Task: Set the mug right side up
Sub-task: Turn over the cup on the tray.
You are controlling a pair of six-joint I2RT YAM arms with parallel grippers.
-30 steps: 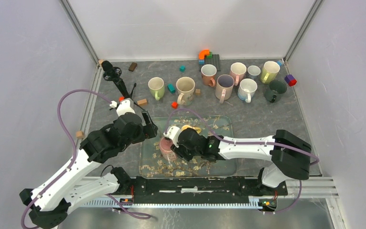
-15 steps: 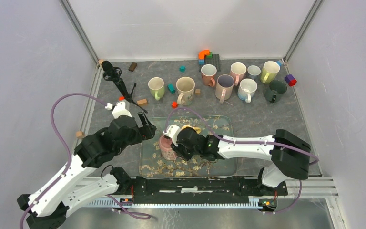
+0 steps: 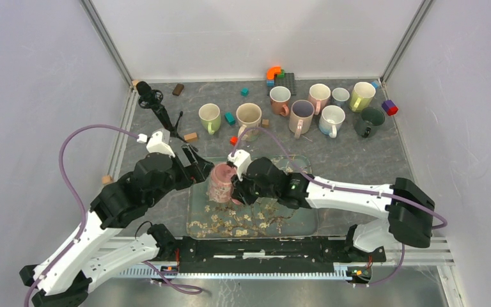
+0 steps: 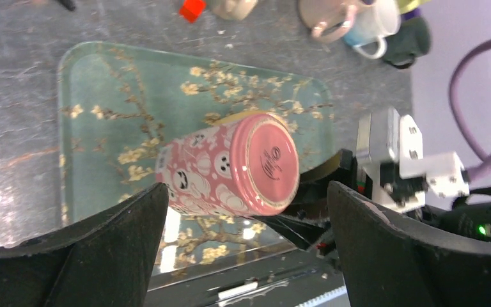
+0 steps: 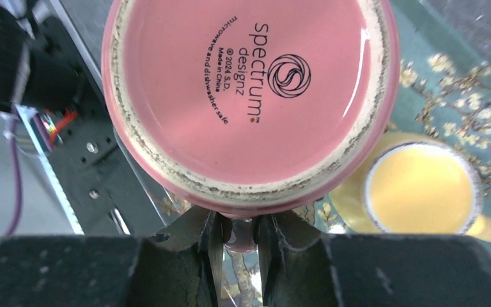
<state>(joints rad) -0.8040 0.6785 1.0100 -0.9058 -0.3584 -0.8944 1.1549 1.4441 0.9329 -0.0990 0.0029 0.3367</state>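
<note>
The pink patterned mug point(image 3: 220, 183) hangs tilted above the floral tray point(image 3: 297, 220), its base point(image 5: 249, 96) facing the right wrist camera. My right gripper point(image 5: 238, 233) is shut on the mug's handle point(image 5: 238, 238), just below the base. In the top view the right gripper point(image 3: 236, 187) sits against the mug's right side. My left gripper point(image 3: 195, 167) stands open just left of the mug, not touching it. In the left wrist view the mug point(image 4: 230, 166) lies between and beyond the wide-apart left fingers point(image 4: 121, 243), over the tray point(image 4: 102, 96). The mug's mouth is hidden.
A yellow mug point(image 5: 419, 188) stands upside down on the tray under the right arm. Several upright mugs point(image 3: 249, 120) line the back of the table, with small blocks point(image 3: 233, 140) among them. A black stand point(image 3: 160, 110) lies at back left.
The right gripper closed on the pink mug's handle, lifted it off the tray and carried it slightly toward the back, tilting it. The left arm drew back a little, still open.
</note>
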